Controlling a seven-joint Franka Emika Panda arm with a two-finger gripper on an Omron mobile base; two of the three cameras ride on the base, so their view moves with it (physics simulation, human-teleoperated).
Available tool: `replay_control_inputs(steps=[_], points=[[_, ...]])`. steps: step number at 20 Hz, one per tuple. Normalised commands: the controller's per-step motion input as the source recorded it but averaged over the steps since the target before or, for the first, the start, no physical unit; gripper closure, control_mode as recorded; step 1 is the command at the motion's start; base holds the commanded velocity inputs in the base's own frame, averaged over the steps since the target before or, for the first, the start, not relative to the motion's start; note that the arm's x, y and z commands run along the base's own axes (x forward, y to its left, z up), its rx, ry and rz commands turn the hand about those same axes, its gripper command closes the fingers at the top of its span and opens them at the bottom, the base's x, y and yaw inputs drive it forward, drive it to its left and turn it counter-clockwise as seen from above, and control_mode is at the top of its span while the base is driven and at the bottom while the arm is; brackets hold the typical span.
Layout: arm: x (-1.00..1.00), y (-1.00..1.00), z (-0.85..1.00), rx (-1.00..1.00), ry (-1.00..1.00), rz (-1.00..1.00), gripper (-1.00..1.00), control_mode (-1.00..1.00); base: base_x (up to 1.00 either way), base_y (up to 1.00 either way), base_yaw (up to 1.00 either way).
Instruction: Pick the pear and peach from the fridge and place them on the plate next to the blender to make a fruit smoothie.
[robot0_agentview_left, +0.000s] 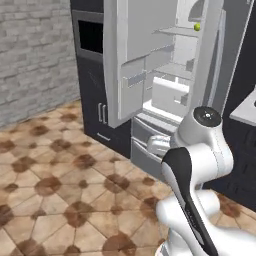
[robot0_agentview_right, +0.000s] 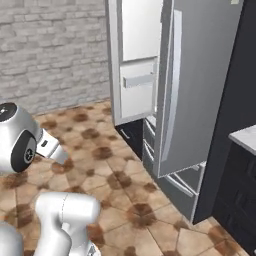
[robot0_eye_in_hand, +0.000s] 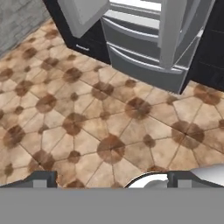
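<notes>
The fridge (robot0_agentview_left: 131, 95) stands with both upper doors swung open, showing white shelves and door bins. A small yellow-green pear (robot0_agentview_left: 197, 26) rests on an upper shelf at the right. In the right base view the fridge (robot0_agentview_right: 195, 90) is seen from the side, its right door hiding the inside. The peach, the plate and the blender are out of view. My gripper (robot0_eye_in_hand: 113, 179) is open, its dark fingertips (robot0_eye_in_hand: 43, 178) set wide apart with nothing between them. It points down at the tiled floor, short of the fridge's lower drawers (robot0_eye_in_hand: 144, 65).
A black oven cabinet (robot0_agentview_left: 90, 45) stands left of the fridge, beside a grey brick wall (robot0_agentview_left: 35, 55). Dark cabinets with a light countertop edge (robot0_agentview_right: 245, 137) stand right of the fridge. Brown tiled floor (robot0_eye_in_hand: 87, 122) lies open in front.
</notes>
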Motion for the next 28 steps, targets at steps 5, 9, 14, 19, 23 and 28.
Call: replay_control_inputs(steps=[5,9,14,19,23,28], points=[[0.0,0.0,0.0,0.0,0.0,0.0,-1.0,1.0,0.92,0.48,-0.54],[0.0,0.0,0.0,0.0,0.0,0.0,-1.0,1.0,0.76,0.53,-0.62],[0.0,0.0,0.0,0.0,0.0,0.0,-1.0,1.0,0.56,0.45,-0.7],[0.0,0.0,0.0,0.0,0.0,0.0,-1.0,1.0,0.85,0.57,-0.61],[0.0,0.0,0.0,0.0,0.0,0.0,-1.0,1.0,0.6,0.2,-0.24],[0.0,0.0,0.0,0.0,0.0,0.0,-1.0,1.0,0.38,0.33,-0.18]])
